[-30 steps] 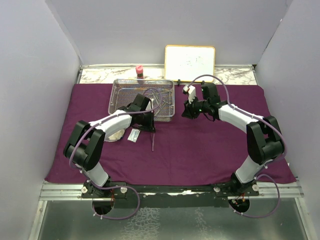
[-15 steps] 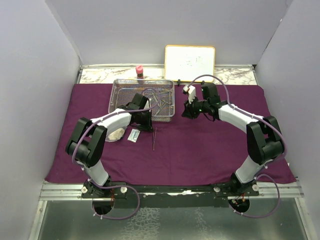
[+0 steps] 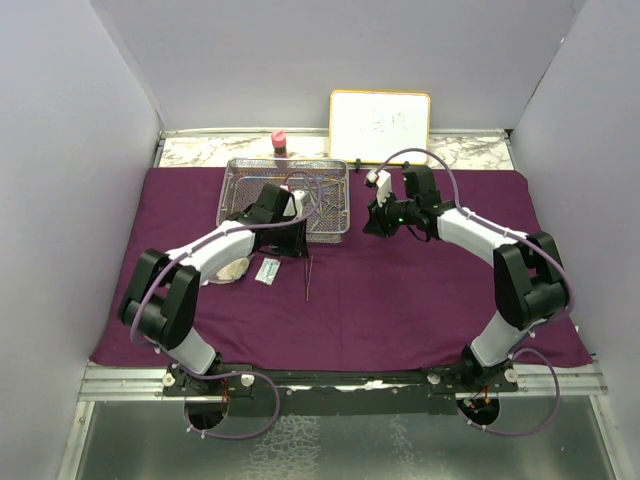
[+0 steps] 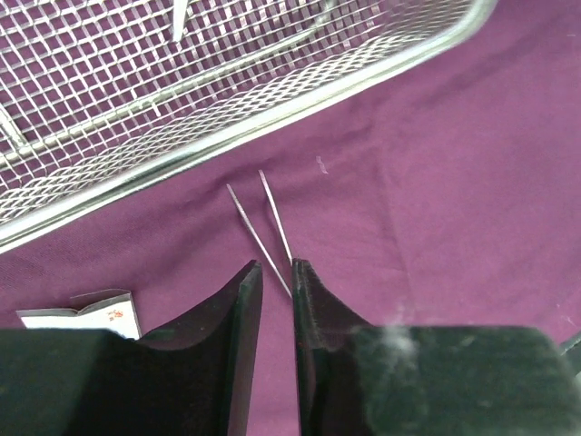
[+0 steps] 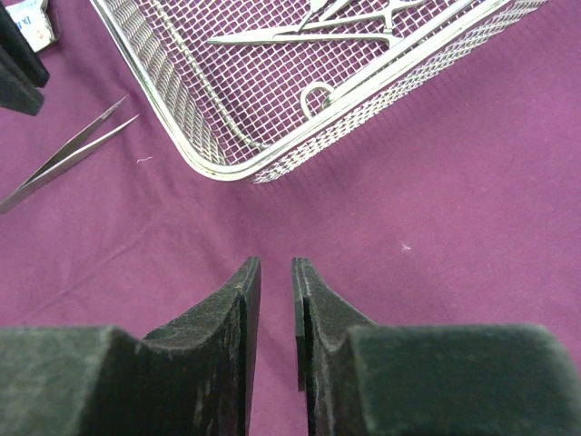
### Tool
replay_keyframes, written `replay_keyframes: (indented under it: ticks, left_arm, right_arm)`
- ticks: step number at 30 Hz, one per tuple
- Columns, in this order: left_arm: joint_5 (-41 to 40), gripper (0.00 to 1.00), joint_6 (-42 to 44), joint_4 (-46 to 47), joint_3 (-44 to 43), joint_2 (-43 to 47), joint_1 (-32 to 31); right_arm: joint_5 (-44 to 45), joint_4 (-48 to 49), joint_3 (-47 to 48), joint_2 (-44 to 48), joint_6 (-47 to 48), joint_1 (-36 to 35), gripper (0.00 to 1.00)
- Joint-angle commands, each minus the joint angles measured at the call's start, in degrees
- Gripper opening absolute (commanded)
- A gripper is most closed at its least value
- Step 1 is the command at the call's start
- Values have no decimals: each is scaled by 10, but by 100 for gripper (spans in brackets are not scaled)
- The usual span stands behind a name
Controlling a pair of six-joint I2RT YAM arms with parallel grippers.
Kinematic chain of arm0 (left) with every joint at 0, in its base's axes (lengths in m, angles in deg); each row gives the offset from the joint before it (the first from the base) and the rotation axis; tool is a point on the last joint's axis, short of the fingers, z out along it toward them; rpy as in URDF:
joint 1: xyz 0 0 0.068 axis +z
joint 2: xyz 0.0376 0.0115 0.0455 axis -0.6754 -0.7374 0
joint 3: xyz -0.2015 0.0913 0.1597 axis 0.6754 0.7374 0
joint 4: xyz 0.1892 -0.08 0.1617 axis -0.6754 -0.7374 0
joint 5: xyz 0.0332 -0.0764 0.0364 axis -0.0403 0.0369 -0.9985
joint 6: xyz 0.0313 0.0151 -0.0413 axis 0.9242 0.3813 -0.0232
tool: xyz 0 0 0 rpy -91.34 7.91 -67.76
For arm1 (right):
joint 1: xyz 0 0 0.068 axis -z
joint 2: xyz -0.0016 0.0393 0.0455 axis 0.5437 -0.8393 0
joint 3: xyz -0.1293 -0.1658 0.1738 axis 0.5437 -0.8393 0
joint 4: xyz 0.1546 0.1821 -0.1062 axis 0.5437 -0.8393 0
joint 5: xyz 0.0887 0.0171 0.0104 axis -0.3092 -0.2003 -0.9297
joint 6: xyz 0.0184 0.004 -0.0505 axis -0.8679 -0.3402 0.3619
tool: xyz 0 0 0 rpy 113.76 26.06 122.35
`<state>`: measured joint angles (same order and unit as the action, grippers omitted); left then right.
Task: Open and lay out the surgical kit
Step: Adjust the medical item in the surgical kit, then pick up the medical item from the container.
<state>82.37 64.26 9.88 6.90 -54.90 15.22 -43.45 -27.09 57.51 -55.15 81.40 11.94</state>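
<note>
The dark purple cloth wrap [image 3: 420,300] lay spread flat over the table, with the wire-mesh tray [image 3: 226,195] standing on its far part, left of centre. The left gripper [image 4: 272,265] hung low just in front of the tray, fingers parted by a narrow gap. The right gripper [image 5: 270,262], fingers likewise slightly apart with nothing between them, hovered off the tray's near right corner. Gauze [image 3: 233,270] lay beside the left arm, steel clamps [image 5: 309,36] in the tray, a small white packet [image 3: 267,270] near the gauze, and slim forceps [image 5: 54,163] flat on the cloth, clear of the left gripper's fingers
</note>
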Motion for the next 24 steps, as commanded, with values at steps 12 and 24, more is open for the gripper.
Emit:
replay_keyframes:
  ticks: [12,24]
  left_arm:
    - [48,61,258,-93,-99,84,94]
    - [24,60,341,-76,-239,-53,117]
  right_arm:
    - [0,-40,53,64,14,2,39]
    - [2,-94,117,94,32,2,38]
